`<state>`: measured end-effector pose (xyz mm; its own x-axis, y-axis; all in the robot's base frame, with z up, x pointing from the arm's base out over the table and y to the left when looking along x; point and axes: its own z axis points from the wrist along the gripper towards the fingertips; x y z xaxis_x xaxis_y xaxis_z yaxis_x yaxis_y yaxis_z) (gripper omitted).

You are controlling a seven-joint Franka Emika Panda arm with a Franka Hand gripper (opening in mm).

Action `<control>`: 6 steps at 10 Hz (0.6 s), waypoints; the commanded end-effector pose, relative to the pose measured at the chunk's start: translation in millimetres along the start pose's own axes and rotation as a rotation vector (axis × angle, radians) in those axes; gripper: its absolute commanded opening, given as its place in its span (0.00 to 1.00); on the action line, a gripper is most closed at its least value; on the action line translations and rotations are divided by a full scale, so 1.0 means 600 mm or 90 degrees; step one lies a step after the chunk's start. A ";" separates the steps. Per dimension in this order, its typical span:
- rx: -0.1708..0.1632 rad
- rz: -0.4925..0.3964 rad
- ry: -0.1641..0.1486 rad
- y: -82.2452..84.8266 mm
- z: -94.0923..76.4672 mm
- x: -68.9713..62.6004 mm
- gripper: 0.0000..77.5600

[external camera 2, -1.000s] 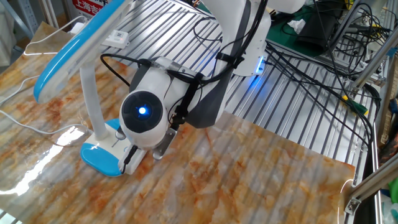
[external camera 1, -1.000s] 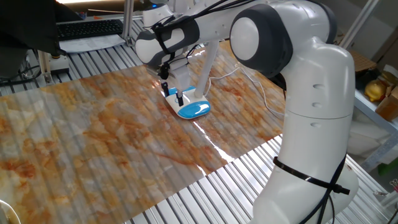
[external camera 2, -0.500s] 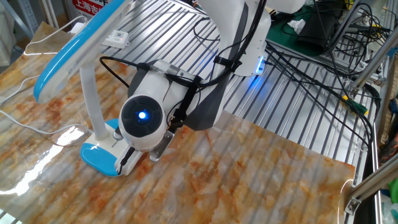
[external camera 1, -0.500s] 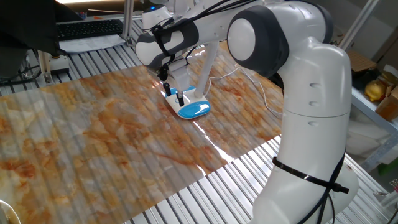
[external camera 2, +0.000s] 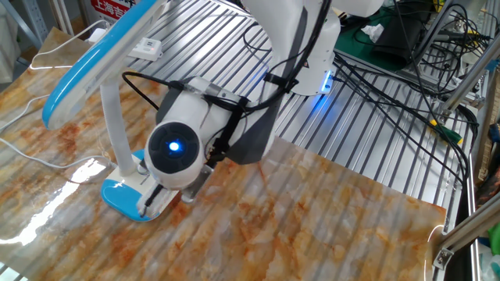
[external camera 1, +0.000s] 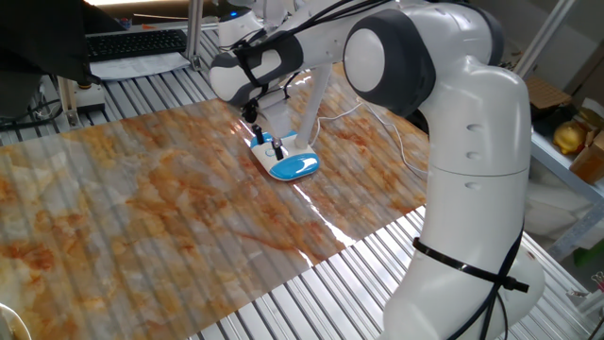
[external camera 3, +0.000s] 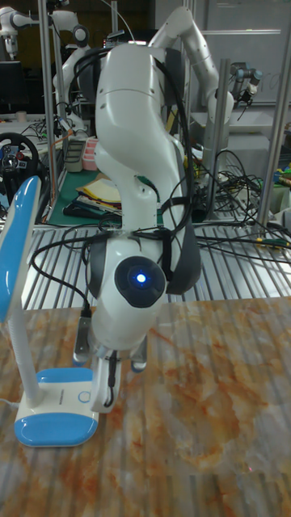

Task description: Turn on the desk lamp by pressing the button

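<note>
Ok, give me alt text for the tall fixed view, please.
A white Franka arm reaches down so its claw sits right at the white top of the desk lamp's blue-and-white oval base, on a marbled orange tabletop. The lamp's blue head rises at the left edge.

Change record, against the earlier pictures:

- Gripper [external camera 1: 275,148]: is shifted a little further over the desk lamp [external camera 1: 293,166], from beside the white part of the base towards its stem.
- Fingertips [external camera 2: 148,206]: are brought lower, now seen on or just above the top of the oval base in the other fixed view; contact cannot be told.
- Wrist housing [external camera 2: 173,151]: is displaced slightly towards the lamp.
</note>
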<state>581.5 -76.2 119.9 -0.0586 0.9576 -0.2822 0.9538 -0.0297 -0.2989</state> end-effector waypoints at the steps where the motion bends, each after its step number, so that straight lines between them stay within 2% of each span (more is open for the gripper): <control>1: -0.001 0.011 -0.025 -0.009 0.000 -0.008 1.00; 3: 0.000 0.010 -0.052 -0.024 0.012 0.002 1.00; 6: 0.000 0.023 -0.063 -0.033 0.012 0.008 1.00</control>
<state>565.4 -75.6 116.6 -0.0641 0.9330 -0.3540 0.9539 -0.0469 -0.2965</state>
